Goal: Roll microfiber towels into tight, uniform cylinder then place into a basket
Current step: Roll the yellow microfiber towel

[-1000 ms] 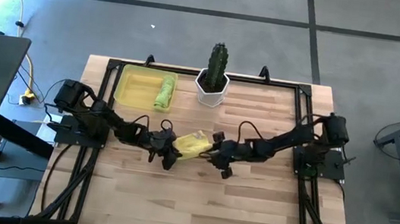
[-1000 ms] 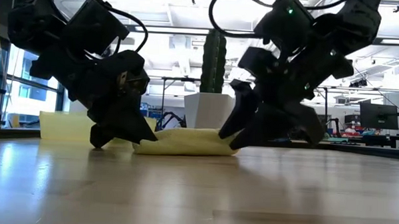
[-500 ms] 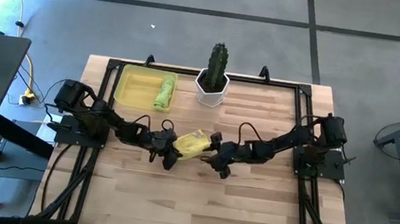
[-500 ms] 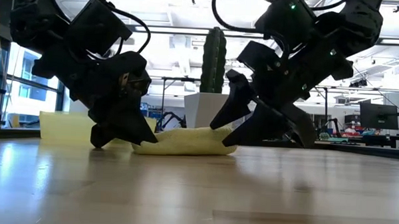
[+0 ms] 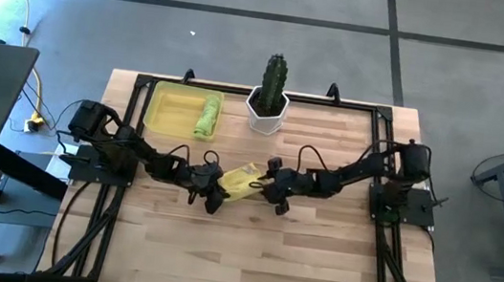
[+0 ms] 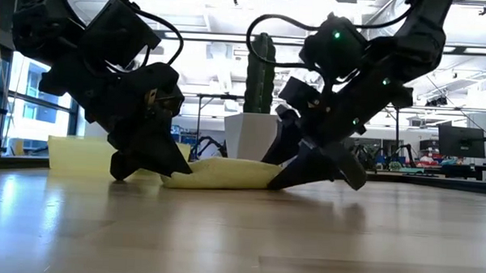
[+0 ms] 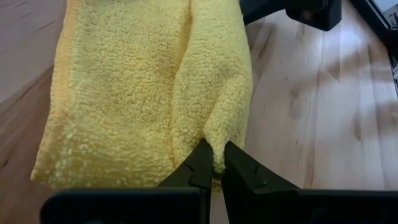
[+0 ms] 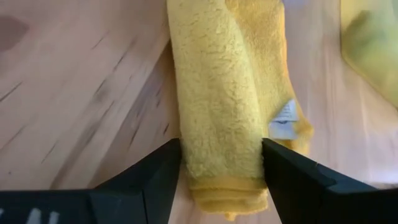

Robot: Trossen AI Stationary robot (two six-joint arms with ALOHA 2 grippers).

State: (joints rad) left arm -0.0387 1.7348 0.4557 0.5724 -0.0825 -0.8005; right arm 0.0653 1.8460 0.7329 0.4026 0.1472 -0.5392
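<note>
Now the left gripper (image 5: 213, 191) is pinched tight on one end of the pale yellow towel (image 5: 242, 179) at the centre of the high view, while the right gripper (image 5: 266, 183) straddles the other end with its fingers (image 8: 152, 180) spread wide on either side of the roll. Up in the upper left of the table, the lime green towel (image 5: 207, 115) lies rolled inside the yellow basket (image 5: 167, 109), just beside the cactus pot (image 5: 267, 107).

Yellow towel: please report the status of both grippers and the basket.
Left gripper shut on yellow towel. Right gripper open, straddling its other end. Green towel in basket. Nothing in the way.
</note>
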